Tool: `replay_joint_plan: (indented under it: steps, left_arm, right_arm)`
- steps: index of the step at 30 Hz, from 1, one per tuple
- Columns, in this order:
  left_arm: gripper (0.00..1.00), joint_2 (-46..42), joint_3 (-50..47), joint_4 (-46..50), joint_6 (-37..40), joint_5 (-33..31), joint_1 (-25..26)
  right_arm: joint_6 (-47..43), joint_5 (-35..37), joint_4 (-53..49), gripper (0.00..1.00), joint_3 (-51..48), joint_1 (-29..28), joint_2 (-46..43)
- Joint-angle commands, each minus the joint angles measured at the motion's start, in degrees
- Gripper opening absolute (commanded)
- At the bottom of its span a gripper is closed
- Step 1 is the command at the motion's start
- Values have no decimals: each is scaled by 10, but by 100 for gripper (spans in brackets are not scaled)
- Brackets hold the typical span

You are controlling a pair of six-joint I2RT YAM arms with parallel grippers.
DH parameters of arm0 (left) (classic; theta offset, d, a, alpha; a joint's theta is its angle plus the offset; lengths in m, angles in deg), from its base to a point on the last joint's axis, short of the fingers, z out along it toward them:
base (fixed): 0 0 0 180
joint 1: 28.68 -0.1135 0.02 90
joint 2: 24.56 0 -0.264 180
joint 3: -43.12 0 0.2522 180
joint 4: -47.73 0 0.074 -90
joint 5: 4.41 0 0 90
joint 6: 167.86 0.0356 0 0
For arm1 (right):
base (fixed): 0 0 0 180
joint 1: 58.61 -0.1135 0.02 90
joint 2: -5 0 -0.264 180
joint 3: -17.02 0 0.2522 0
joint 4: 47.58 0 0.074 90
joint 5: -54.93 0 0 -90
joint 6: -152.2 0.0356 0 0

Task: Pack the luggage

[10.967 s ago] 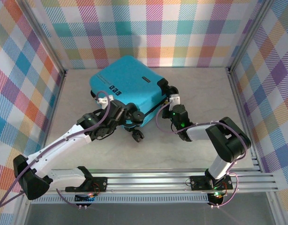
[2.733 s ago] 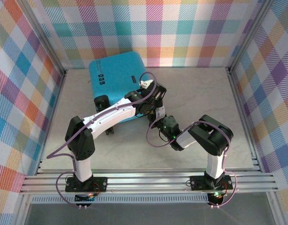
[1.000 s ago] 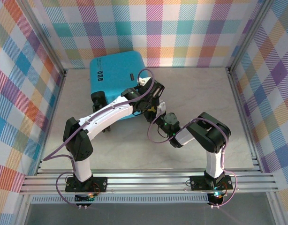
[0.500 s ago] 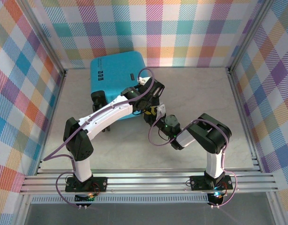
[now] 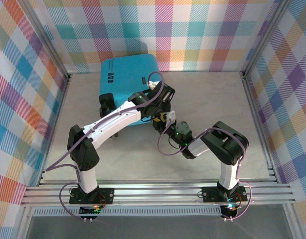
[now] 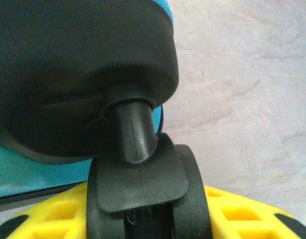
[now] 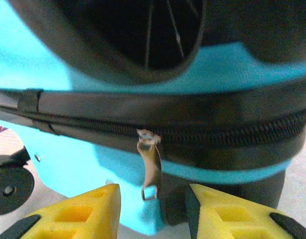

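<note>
At eleven o'clock on the table (image 5: 218,99), top view: luggage (image 5: 128,74).

Left wrist: left gripper (image 6: 148,226) clamps a caster wheel (image 6: 143,194).

Right wrist: right gripper (image 7: 153,211) is spread astride the zipper pull (image 7: 149,169), which hangs toward six o'clock. Recommend pinching the tab squarely, then drawing along the zipper band (image 7: 218,132).

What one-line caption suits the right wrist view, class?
Right gripper, open, frames the zipper pull hanging from the black zipper band of the turquoise luggage.

Pale marbled tabletop (image 5: 213,99), multicoloured plaid walls (image 5: 193,30), aluminium rail (image 5: 158,191)
</note>
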Motion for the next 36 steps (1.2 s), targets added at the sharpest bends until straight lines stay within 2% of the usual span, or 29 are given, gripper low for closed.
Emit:
replay_joint_plan:
  steps: [1,12,21,31,34,36]
  left_arm:
    - [9,-35,58,-128,47,0,12]
    - [9,-38,55,-132,46,8,13]
    - [9,-43,47,-134,47,6,12]
    - [9,-47,36,-137,46,1,12]
    - [9,-49,35,-139,46,1,12]
    - [9,-50,35,-140,47,1,12]
  right_arm:
    - [-20,5,4,40,28,-2,8]
    - [-26,5,-28,38,71,-2,29]
    - [-29,26,-33,13,59,0,12]
    - [-26,32,-45,0,30,12,-17]
    - [-26,27,-43,0,23,13,-20]
    - [-23,23,-32,11,13,13,-21]
